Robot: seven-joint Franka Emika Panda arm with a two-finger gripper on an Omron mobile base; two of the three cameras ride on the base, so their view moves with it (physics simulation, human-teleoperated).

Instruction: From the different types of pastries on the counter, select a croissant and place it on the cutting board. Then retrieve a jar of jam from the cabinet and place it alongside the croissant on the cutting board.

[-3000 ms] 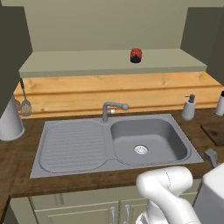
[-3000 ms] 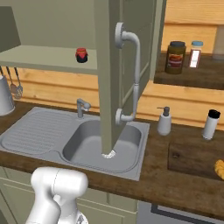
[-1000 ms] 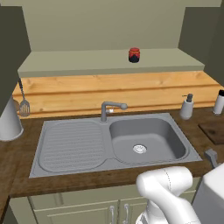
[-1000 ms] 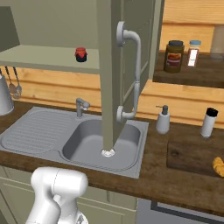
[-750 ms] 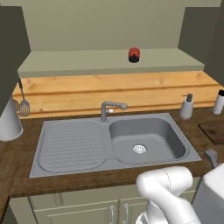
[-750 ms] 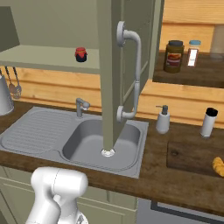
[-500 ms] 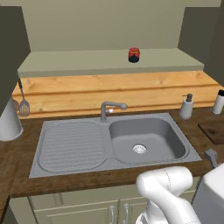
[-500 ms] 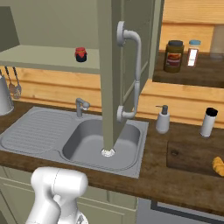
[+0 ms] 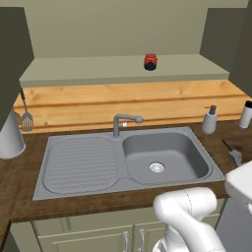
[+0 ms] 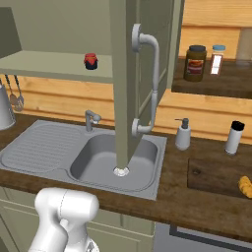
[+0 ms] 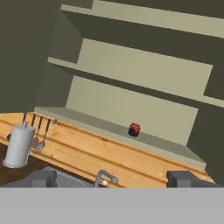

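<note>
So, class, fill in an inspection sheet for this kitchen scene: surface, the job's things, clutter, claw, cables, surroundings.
Surface: dark wood counter with a grey steel sink.
Job's things: croissant on the cutting board; jar of jam upright on the open cabinet shelf.
Clutter: soap dispenser, white bottle, brown jar, hanging utensils.
Claw: fingertips spread wide, holding nothing, pointed towards the cabinet.
Cables: nothing seen.
Surroundings: pale wood backsplash; open cabinet door.

cabinet (image 9: 123, 69) shelf: jar of jam (image 9: 150, 62) | counter (image 10: 197, 204): cutting board (image 10: 216, 176), croissant (image 10: 245, 186) on it
</note>
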